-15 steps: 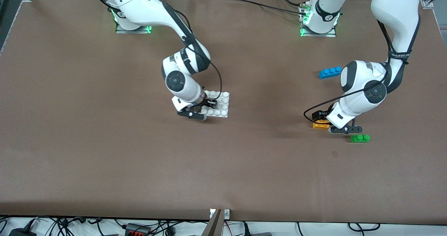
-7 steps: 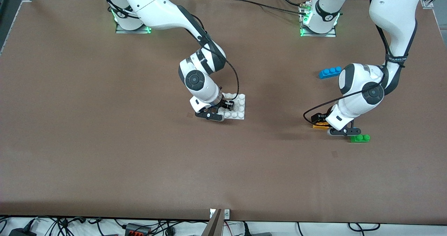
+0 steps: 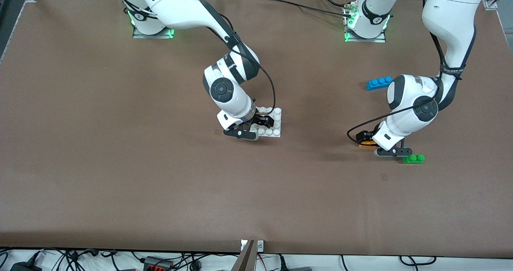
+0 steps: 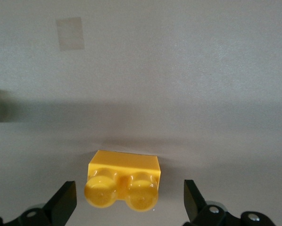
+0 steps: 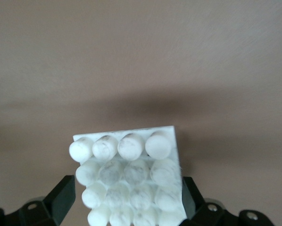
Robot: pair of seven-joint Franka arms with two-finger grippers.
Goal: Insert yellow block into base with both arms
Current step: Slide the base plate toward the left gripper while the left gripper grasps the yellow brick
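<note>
The yellow block (image 3: 365,144) lies on the table toward the left arm's end. My left gripper (image 3: 370,140) is low over it. In the left wrist view the block (image 4: 124,181) sits studs up between the open fingers (image 4: 64,203) of the left gripper (image 4: 127,207), with a gap on each side. The white base (image 3: 276,128) lies flat near the table's middle. My right gripper (image 3: 260,123) is rising off it. In the right wrist view the base (image 5: 127,155) fills the space between the spread fingers (image 5: 63,197) of the right gripper (image 5: 129,205).
A green two-stud brick (image 3: 413,158) lies just beside the left gripper, nearer the front camera than the yellow block. A blue three-stud brick (image 3: 378,83) lies farther from the camera, next to the left arm's elbow.
The right arm slid the base along the table toward the left arm's end, then began to rise off the base, and its fingers look spread. The left gripper sank slightly around the yellow block.
</note>
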